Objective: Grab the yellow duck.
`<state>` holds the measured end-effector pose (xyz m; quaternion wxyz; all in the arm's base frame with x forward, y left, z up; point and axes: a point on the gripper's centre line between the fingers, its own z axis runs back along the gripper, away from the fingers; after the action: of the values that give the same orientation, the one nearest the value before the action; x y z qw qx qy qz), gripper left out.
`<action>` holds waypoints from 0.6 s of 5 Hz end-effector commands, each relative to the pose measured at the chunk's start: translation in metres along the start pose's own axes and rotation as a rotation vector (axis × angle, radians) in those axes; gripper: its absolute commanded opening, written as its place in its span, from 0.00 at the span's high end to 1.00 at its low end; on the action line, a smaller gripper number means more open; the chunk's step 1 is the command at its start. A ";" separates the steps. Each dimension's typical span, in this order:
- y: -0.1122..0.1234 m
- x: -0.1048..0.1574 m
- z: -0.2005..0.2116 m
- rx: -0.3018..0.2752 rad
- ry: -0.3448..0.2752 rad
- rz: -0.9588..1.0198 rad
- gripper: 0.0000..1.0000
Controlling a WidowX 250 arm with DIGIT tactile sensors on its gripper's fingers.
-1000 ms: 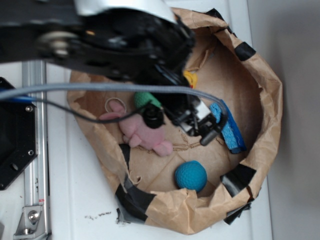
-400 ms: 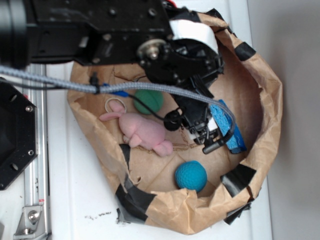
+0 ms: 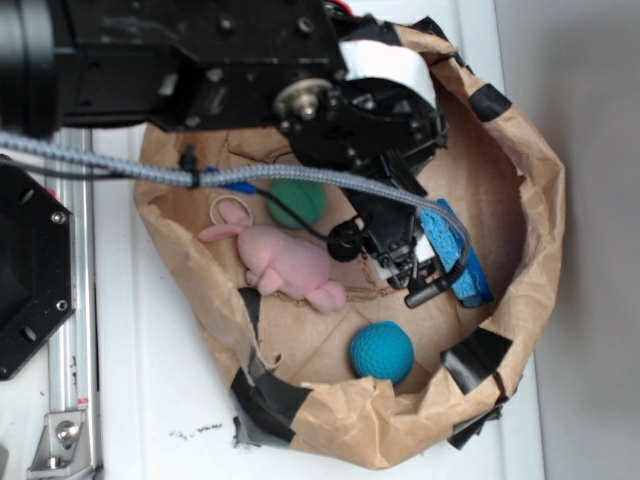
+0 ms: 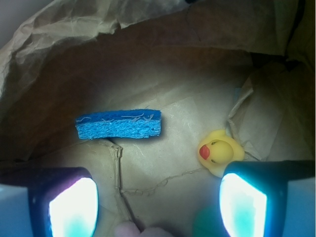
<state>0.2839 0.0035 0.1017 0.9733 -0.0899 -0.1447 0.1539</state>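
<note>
From the wrist view, going left to right: the blue sponge lies on the floor of the paper bag, then the yellow duck sits just past the right jaw's tip. The gripper has its jaws spread wide with nothing between them. To grab the duck well, it should slide right until the duck is in the middle, then go down and squeeze. In the outside view the arm hides the duck, I think.
</note>
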 end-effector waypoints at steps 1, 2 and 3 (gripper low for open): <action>0.003 0.017 0.018 -0.009 -0.066 -0.001 0.00; 0.011 0.018 0.007 -0.050 -0.092 0.007 0.00; 0.014 0.016 -0.002 -0.053 -0.032 -0.005 0.00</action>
<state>0.2861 0.0097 0.0832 0.9728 -0.1150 -0.1357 0.1486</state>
